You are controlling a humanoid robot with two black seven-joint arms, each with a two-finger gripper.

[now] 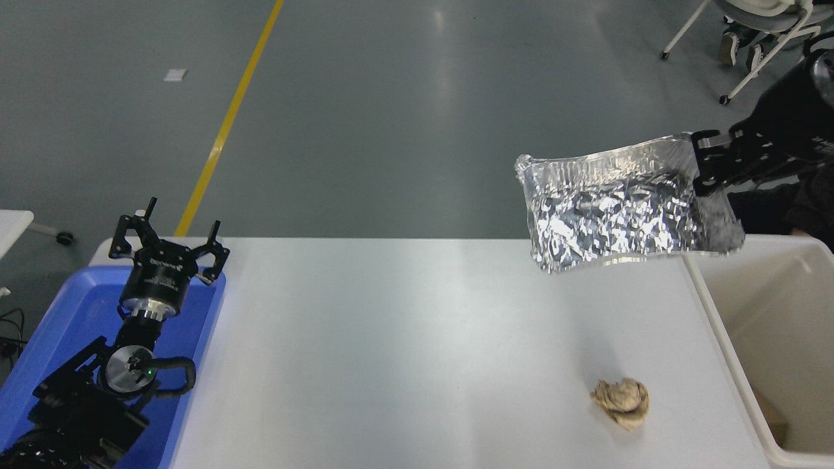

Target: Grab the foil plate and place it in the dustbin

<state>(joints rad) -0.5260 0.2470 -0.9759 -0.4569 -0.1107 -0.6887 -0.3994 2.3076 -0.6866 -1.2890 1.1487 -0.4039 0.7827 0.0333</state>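
Foil plate (619,208) is hanging in the air, long axis running left-right, clamped at its right end by our right gripper (707,166), mostly over the table's (391,339) far edge, just left of the dustbin (769,312); left gripper (168,244) parked, released.

Foil plate (619,208) is held aloft left of the right claw (707,166), over the table (391,358); bin (775,339) below the claw, paper ball (622,402) nearer, lower left.
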